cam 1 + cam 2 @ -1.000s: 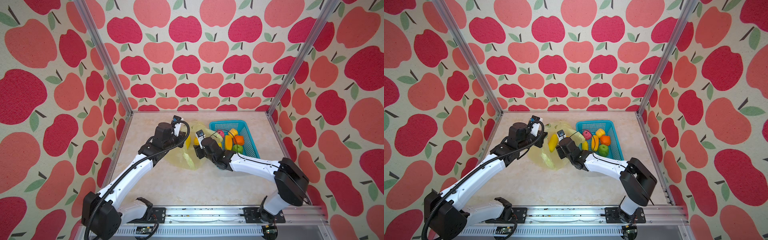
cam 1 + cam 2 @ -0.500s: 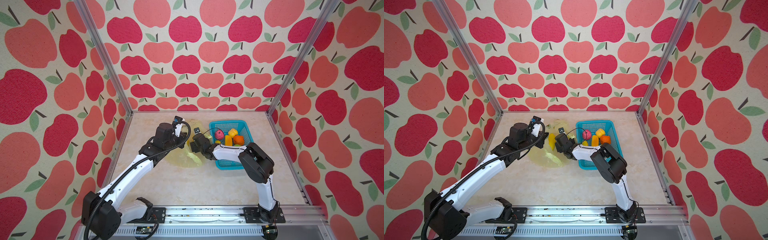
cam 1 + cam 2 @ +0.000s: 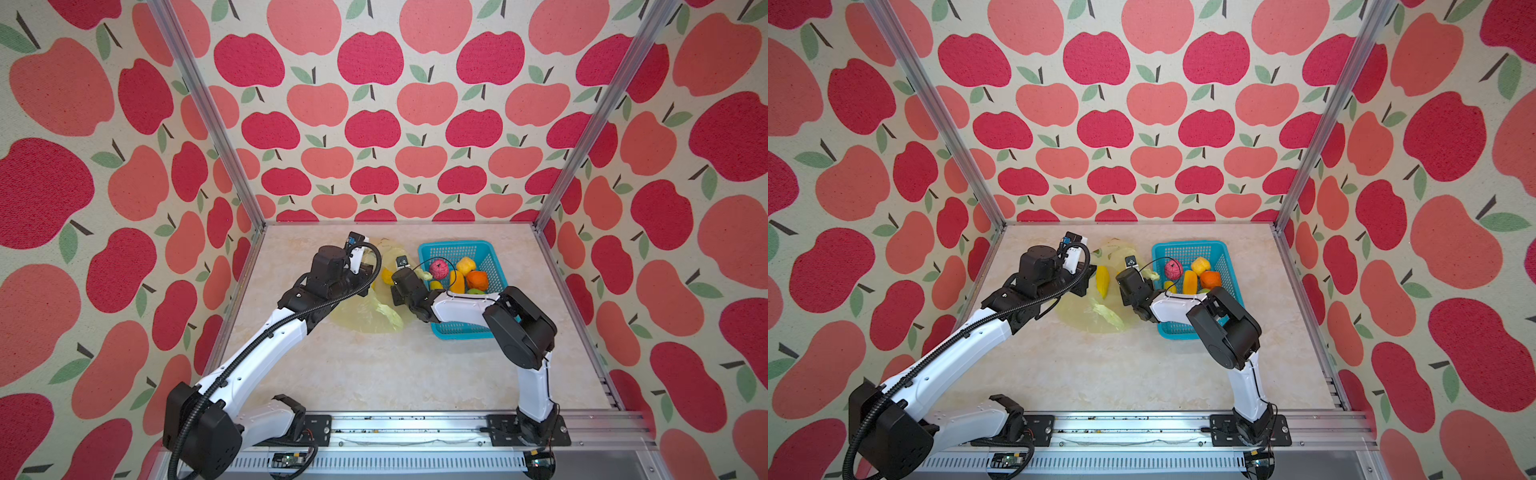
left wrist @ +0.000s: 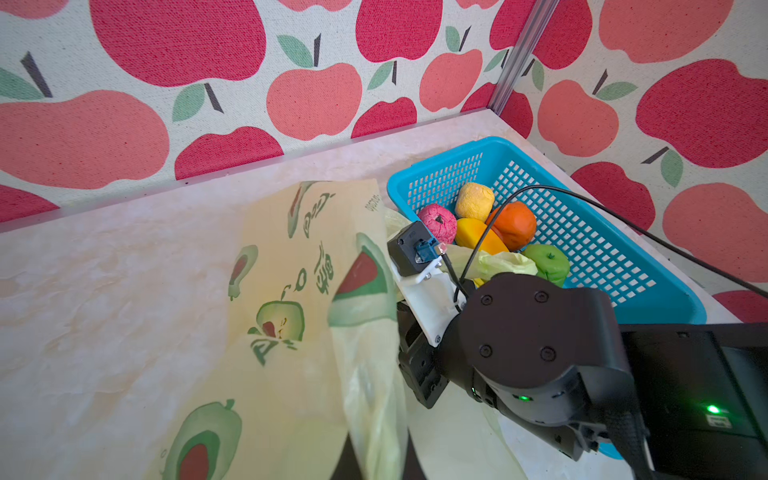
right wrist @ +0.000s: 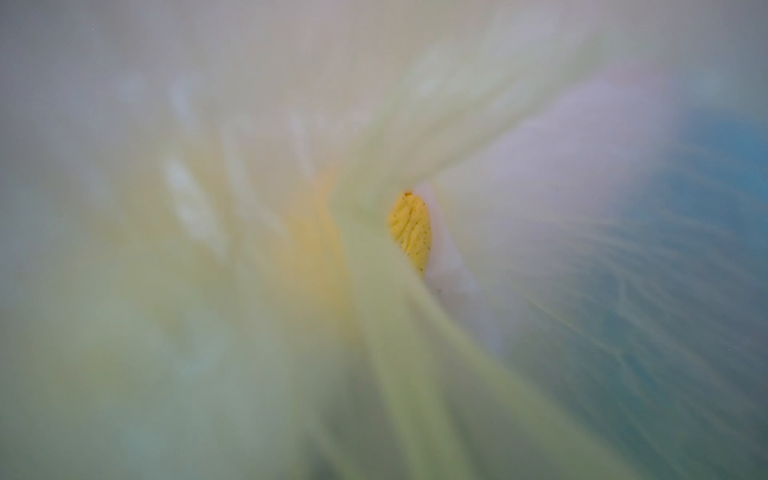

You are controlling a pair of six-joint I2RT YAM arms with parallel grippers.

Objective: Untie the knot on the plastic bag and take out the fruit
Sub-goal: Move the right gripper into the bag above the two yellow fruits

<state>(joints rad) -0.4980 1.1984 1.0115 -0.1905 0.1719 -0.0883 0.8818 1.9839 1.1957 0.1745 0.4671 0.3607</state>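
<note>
The plastic bag (image 3: pixel 365 322) (image 3: pixel 1088 318) lies crumpled on the table left of the basket. My left gripper (image 3: pixel 366 286) (image 4: pixel 378 465) is shut on a raised fold of its film. My right gripper (image 3: pixel 395 297) (image 3: pixel 1124 297) reaches into the bag's mouth, where film hides its fingertips. A yellow fruit (image 3: pixel 1102 280) (image 5: pixel 411 230) lies inside the bag, just ahead of the right gripper. No tied knot shows. One bunched lime handle strip (image 3: pixel 388 316) lies on the bag, and another (image 4: pixel 494 264) drapes over my right wrist.
A turquoise basket (image 3: pixel 492 249) (image 4: pixel 648 245) stands right of the bag, holding pink (image 3: pixel 439 268), yellow (image 3: pixel 465 265), orange (image 3: pixel 477 280) and green (image 4: pixel 546 262) fruit. My right forearm lies across its near left corner. Patterned walls close the back and both sides.
My right arm has folded up at the elbow, and its gripper has shifted only slightly at the bag's mouth. The left gripper has kept its hold and place.
</note>
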